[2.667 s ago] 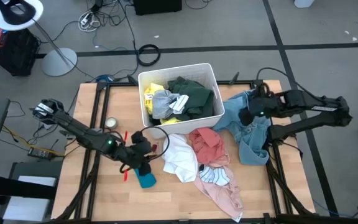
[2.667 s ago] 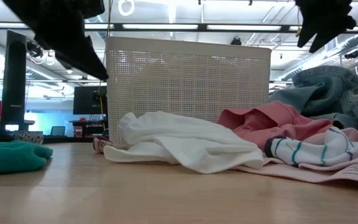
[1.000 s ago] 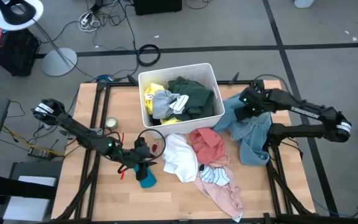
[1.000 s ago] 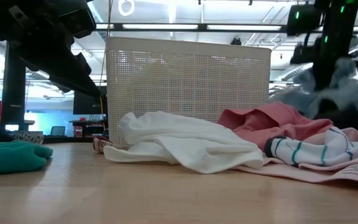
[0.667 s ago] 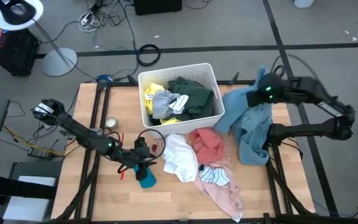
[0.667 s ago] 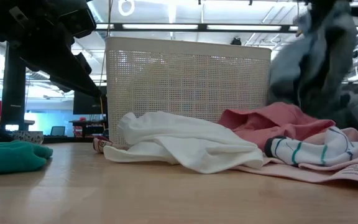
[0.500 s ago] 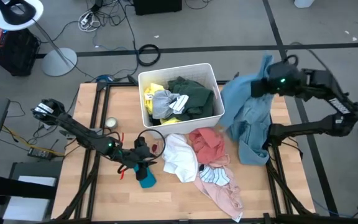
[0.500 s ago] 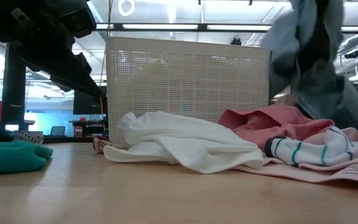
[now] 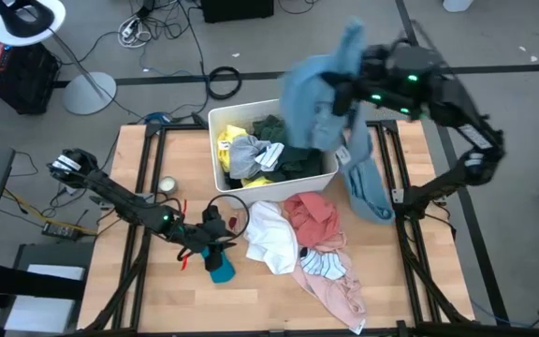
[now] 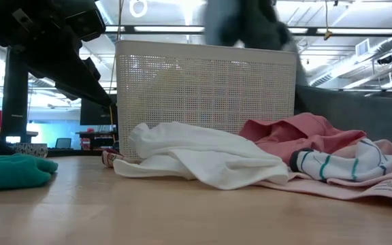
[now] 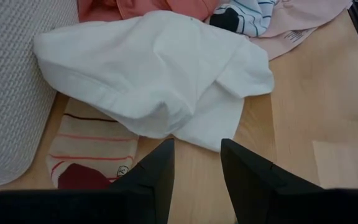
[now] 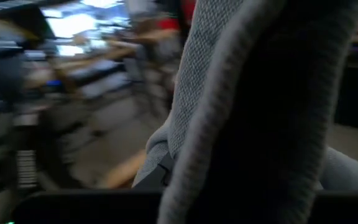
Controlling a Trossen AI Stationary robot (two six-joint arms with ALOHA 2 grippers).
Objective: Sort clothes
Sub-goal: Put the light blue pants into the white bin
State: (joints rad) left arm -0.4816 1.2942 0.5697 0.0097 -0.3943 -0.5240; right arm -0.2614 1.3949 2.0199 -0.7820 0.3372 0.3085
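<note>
right gripper [image 9: 352,86] clamps denim garment [image 9: 321,98] hanging lengthwise over bin [image 9: 328,172], far edge | left gripper [image 11: 196,163] parted, near white shirt [image 11: 160,74]

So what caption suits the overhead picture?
Right gripper swings light blue denim garment over white plastic bin.

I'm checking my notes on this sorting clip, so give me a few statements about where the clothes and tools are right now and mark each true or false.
1. The right tool holds the light blue denim garment in the air above the white bin. True.
2. The white bin is empty. False: it holds dark green, yellow and grey clothes.
3. The white garment lies on the table in front of the bin. True.
4. The left tool grips the white garment. False: it is open, short of it.
</note>
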